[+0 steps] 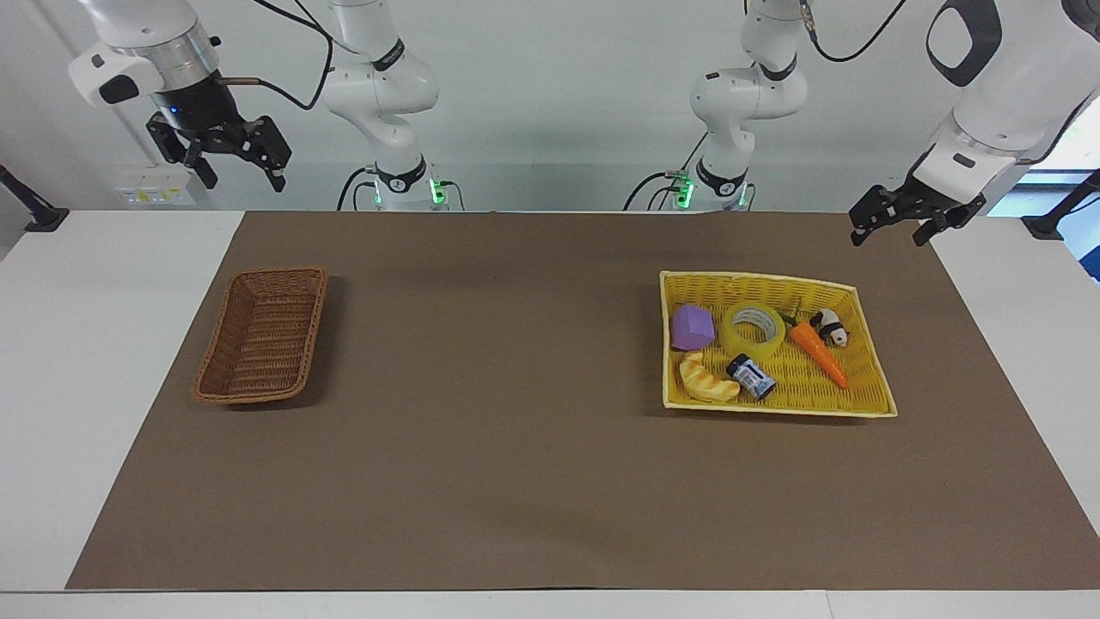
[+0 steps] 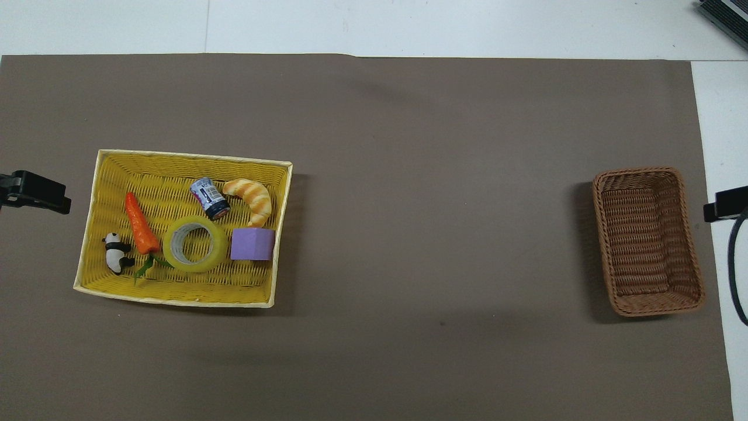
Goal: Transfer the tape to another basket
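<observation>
Tape (image 1: pixel 754 330) lies flat in yellow tray (image 1: pixel 868 344), L-arm end of table, w/ purple block (image 1: pixel 692 327) and carrot (image 1: pixel 819 352) just beside it. Brown basket (image 1: pixel 262 346) well apart at R-arm end. L gripper (image 1: pixel 889 225) and R gripper (image 1: pixel 234 168) both up, jaws wide, holding nothing, waiting.

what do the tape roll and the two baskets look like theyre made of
Tape: glossy, see-through yellow plastic film on a pale core, likely card. Brown basket: woven wicker or rattan by its ribbed matte strands, possibly a plastic imitation. Yellow basket: flat woven strips with a pale rim band, perhaps dyed straw, paper or plastic.
</observation>
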Motion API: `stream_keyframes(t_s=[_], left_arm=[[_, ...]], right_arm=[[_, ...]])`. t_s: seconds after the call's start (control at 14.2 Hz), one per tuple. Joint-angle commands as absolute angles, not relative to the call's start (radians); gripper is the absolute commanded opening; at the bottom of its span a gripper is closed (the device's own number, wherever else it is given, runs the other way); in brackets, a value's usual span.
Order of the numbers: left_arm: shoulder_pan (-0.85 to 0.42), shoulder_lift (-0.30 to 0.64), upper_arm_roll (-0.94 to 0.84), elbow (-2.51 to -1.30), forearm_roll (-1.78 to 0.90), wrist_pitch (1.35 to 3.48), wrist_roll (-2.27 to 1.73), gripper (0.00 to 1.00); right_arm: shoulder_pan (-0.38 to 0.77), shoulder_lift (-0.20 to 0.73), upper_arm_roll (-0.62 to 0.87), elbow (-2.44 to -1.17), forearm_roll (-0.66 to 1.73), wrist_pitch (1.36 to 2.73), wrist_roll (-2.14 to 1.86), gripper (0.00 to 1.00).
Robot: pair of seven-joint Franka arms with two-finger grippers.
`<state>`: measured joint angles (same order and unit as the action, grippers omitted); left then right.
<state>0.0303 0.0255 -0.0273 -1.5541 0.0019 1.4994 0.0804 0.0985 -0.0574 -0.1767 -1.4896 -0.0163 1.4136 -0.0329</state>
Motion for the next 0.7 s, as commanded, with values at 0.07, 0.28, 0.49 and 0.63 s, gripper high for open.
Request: stream_keyframes(t_s=[0.07,0.28,0.49,0.63], left_arm=[[0.028,0.035,-0.025,-1.536,-0.008,1.500,0.106,1.00],[0.029,0.034,-0.025,-1.537,-0.009,1.503,0.101,1.00],[0.029,0.032,-0.025,-1.540,-0.009,1.499,0.103,1.00],[0.029,0.032,-0.023,-1.539,-0.009,1.497,0.097,1.00]], right_arm=[[0.092,-0.081,-0.175,-1.519,-0.018,1.420,-0.069,1.00],[0.092,-0.081,-0.175,-1.520,-0.018,1.420,-0.069,1.00],[0.092,-0.081,-0.175,-1.522,-0.018,1.420,-0.069,1.00],[0.091,-0.086,-0.176,-1.525,-0.017,1.422,-0.069,1.00]])
